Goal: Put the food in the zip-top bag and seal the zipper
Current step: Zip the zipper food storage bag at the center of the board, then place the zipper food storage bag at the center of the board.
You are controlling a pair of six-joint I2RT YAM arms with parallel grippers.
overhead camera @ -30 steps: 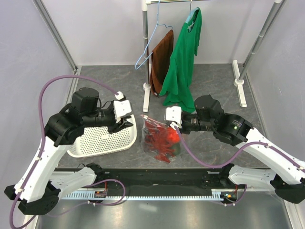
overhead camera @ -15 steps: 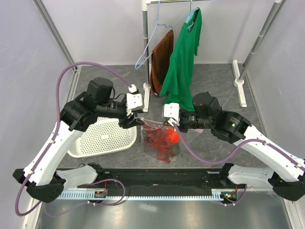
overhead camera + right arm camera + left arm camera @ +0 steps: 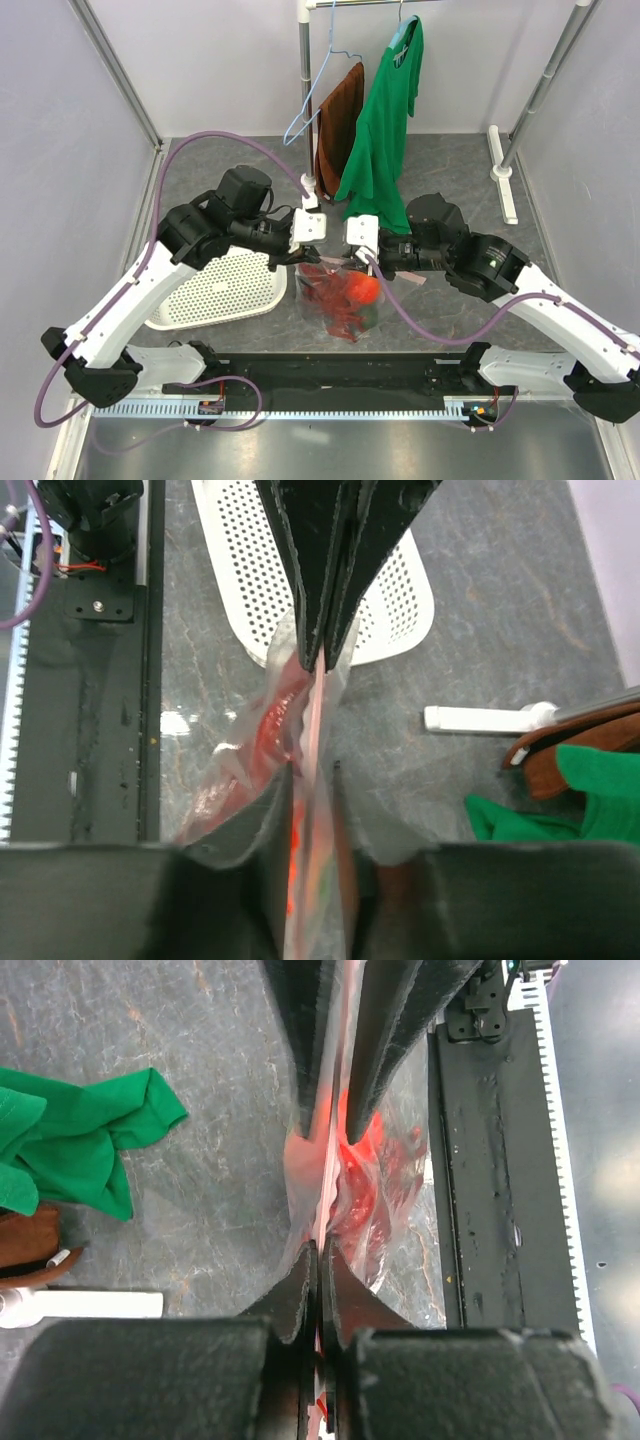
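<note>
The clear zip-top bag stands on the table between my arms. Inside are the red lobster, the tomato and a dark green piece; the grapes are not distinguishable. My left gripper is shut on the pink zipper at the bag's mouth; its jaws press the strip flat. My right gripper faces it, shut on the same zipper, with its jaws a narrow gap apart around the strip. Red food glows through the bag.
The white perforated basket lies left of the bag. A clothes rack behind holds a green shirt, a brown garment and a blue hanger; its white foot is close behind the grippers. A black rail runs along the near edge.
My left arm swung right from over the basket to the bag's mouth and closed on the zipper strip. My right gripper kept its hold and shifted only slightly.
</note>
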